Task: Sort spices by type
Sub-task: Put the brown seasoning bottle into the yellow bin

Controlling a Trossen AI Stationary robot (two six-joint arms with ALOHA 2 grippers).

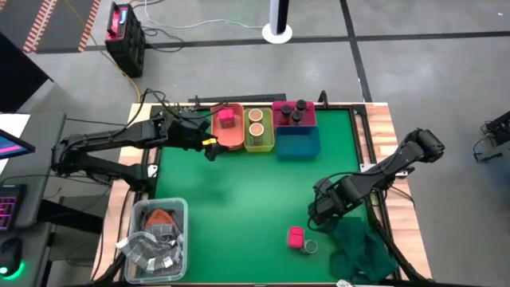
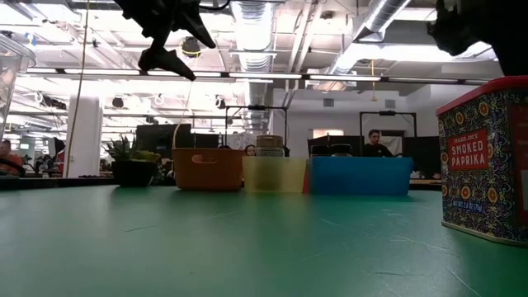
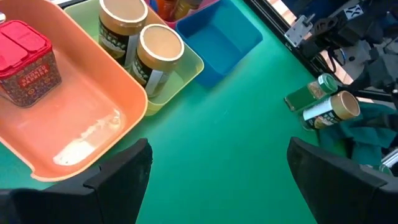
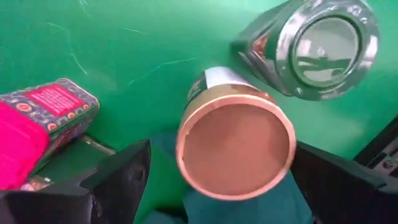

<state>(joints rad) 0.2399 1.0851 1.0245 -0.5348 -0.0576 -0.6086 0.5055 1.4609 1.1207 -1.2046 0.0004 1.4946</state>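
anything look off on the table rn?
No. By the right gripper, which is open, a tan-topped jar and a green-capped jar stand upright next to the crumpled cloth, the tan-topped one partly on it. Jars in the yellow-green bin stand upright.

Four bins [image 1: 299, 143], two pink tins [image 1: 296, 236], three tan-topped jars [image 4: 235, 146], three dark-capped jars [image 1: 292, 112], one green-capped jar [image 3: 311, 93].

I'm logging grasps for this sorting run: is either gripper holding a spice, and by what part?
Nothing is held. The left gripper is open by the orange bin; the right gripper is open over a tan-topped jar.
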